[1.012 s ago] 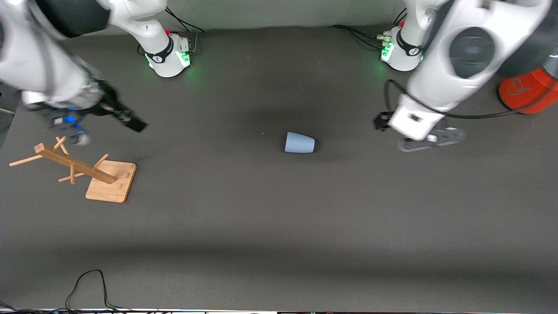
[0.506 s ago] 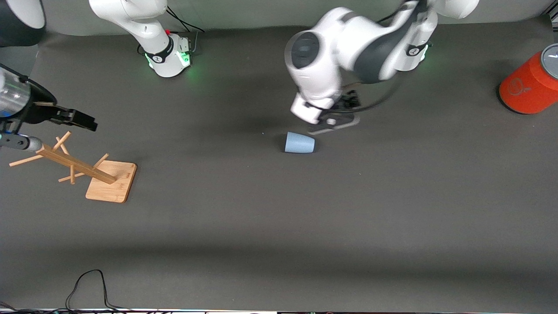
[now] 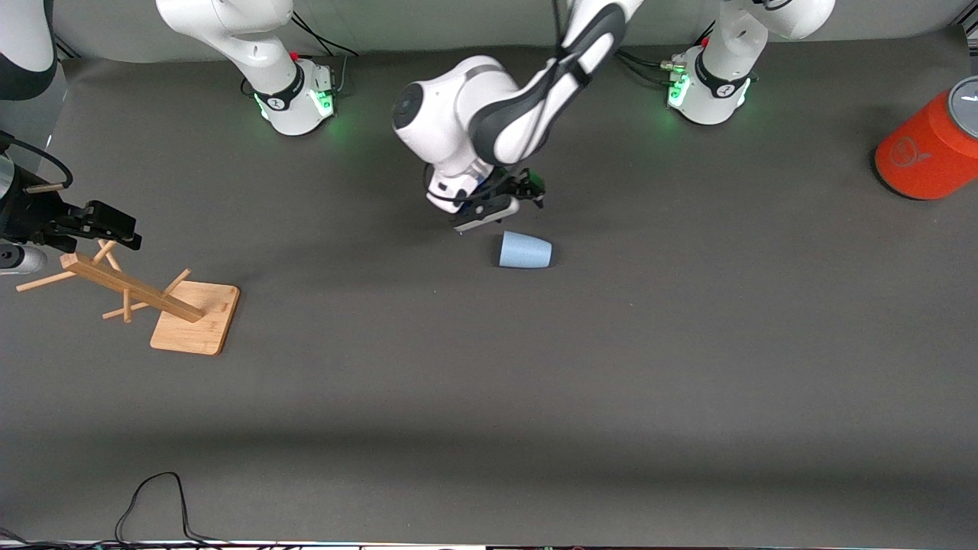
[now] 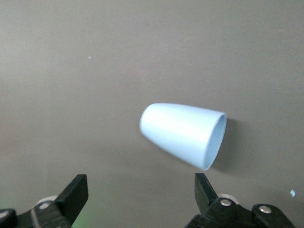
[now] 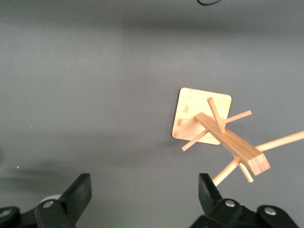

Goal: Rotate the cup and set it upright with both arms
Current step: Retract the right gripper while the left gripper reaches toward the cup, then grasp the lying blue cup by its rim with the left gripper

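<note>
The pale-blue cup [image 3: 525,250] lies on its side on the dark mat near the table's middle. In the left wrist view the cup [image 4: 183,134] shows its open mouth, just ahead of the gripper and apart from it. My left gripper [image 3: 497,202] hangs open and empty over the mat right beside the cup, on the side toward the bases; its fingertips [image 4: 76,192] stand wide apart. My right gripper [image 3: 114,225] is open and empty over the wooden rack at the right arm's end; its fingertips [image 5: 80,190] are spread wide.
A wooden peg rack [image 3: 130,286] on a square base stands at the right arm's end and shows in the right wrist view [image 5: 223,135]. A large orange can [image 3: 928,149] stands at the left arm's end. A black cable [image 3: 153,496] lies near the front edge.
My left arm has swung from the left arm's end of the table to beside the cup. My right gripper has drawn back toward the right arm's end, over the rack. The cup has not moved.
</note>
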`<state>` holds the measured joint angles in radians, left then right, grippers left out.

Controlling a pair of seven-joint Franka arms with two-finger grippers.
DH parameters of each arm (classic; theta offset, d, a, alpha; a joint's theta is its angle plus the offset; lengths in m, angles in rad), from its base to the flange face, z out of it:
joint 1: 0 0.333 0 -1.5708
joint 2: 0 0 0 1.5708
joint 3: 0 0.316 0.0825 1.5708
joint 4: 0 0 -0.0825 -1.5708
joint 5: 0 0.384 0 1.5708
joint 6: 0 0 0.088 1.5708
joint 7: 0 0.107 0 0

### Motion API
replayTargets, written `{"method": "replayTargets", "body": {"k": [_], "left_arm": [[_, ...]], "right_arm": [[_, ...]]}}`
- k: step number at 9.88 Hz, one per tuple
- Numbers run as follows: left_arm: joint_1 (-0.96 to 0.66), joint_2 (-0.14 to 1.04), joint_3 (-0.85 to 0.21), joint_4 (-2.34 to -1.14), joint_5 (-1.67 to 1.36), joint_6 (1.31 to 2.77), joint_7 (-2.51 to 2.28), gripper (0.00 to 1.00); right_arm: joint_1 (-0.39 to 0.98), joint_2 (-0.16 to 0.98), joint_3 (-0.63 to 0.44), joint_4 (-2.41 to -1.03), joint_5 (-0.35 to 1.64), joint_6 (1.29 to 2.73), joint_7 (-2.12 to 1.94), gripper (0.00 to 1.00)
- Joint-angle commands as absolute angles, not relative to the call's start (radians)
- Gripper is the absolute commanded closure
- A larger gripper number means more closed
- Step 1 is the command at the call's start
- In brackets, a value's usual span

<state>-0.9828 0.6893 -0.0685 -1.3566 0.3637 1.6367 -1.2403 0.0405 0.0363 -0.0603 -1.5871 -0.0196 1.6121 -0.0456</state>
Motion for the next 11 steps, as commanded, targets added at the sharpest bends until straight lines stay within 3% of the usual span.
{"method": "replayTargets", "body": {"k": [1,4,5,6,8,9,10,11], "left_arm": [[-1.017,0.801,-0.051,-1.243,0.426,1.612,-1.292,0.00],[-1.028,0.859,-0.048,-1.239,0.455,1.649,-1.315,0.00],[-1.028,0.868,-0.048,-1.239,0.463,1.649,-1.316,0.04],[-1.026,0.868,-0.046,-1.239,0.463,1.649,-1.315,0.25],[-1.022,0.876,-0.044,-1.239,0.462,1.652,-1.310,0.77],[-1.020,0.879,-0.043,-1.239,0.462,1.652,-1.319,0.93],[-1.020,0.877,-0.043,-1.238,0.462,1.652,-1.319,1.00],[-1.019,0.876,-0.043,-1.232,0.462,1.651,-1.319,1.00]], "right_arm": [[0.052,-0.011,-0.071,-1.634,-0.025,1.640,-0.061,0.00],[0.048,-0.009,-0.071,-1.631,-0.025,1.643,-0.061,0.00],[0.035,-0.006,-0.066,-1.629,-0.025,1.646,-0.063,0.00],[0.006,-0.006,-0.052,-1.631,-0.023,1.649,-0.069,0.00],[0.011,-0.006,-0.043,-1.629,-0.023,1.649,-0.069,0.00],[0.011,-0.005,-0.043,-1.626,-0.023,1.649,-0.069,0.00],[0.012,-0.003,-0.043,-1.626,-0.023,1.649,-0.071,0.00],[0.012,-0.002,-0.043,-1.626,-0.023,1.649,-0.072,0.00]]}}
